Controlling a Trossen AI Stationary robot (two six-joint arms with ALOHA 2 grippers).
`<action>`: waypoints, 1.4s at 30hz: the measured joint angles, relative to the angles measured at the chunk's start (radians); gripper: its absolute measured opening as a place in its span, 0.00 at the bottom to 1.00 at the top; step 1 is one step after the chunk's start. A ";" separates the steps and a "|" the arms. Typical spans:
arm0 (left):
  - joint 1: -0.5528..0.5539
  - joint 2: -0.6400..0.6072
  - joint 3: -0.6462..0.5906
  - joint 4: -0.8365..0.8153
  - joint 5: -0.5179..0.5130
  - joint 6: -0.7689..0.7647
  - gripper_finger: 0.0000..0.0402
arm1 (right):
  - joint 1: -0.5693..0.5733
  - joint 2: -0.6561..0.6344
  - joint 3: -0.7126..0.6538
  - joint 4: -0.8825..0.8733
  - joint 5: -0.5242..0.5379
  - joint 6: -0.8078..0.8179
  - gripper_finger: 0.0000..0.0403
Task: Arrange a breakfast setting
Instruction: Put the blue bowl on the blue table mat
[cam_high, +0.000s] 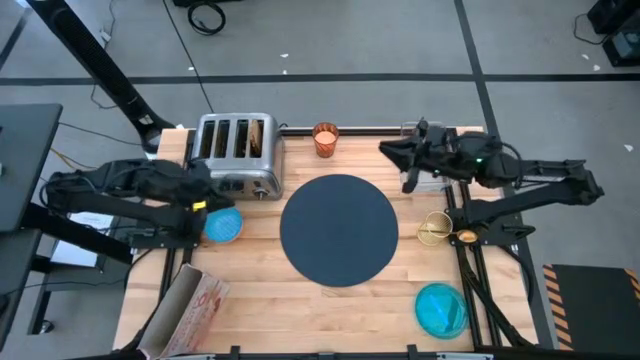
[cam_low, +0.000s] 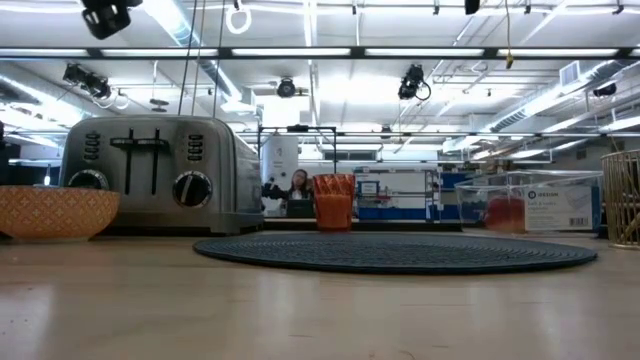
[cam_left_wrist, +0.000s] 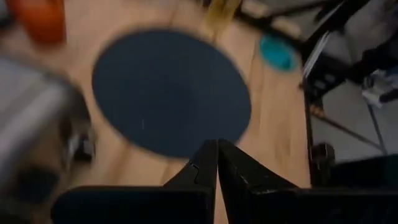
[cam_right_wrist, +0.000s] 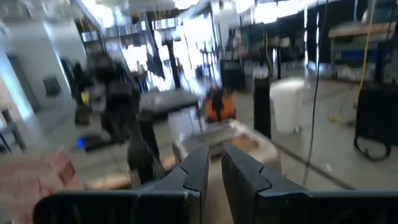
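Dark-blue mat (cam_high: 338, 229) on wooden table (cam_high: 260, 285), left hand (cam_left_wrist: 217, 163) together, right hand (cam_right_wrist: 214, 163) nearly together.

1. My overhead view is evenly lit; the dark-blue mat (cam_high: 338, 229) casts almost no shadow.
2. At table height, ceiling strip lights (cam_low: 330, 52) glare and the toaster (cam_low: 150, 172) mirrors them.
3. Both my wrist views are motion-blurred; the toaster edge smears grey.
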 joint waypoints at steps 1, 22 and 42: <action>-0.003 0.028 0.023 -0.042 0.012 -0.031 0.04 | 0.002 0.017 0.013 -0.033 -0.007 0.000 0.15; -0.067 0.368 -0.132 -0.231 -0.052 -0.595 0.29 | 0.033 0.290 0.042 -0.485 -0.074 0.184 0.51; -0.135 0.602 -0.251 -0.045 -0.065 -0.623 0.43 | 0.043 0.323 0.042 -0.453 -0.068 0.187 0.54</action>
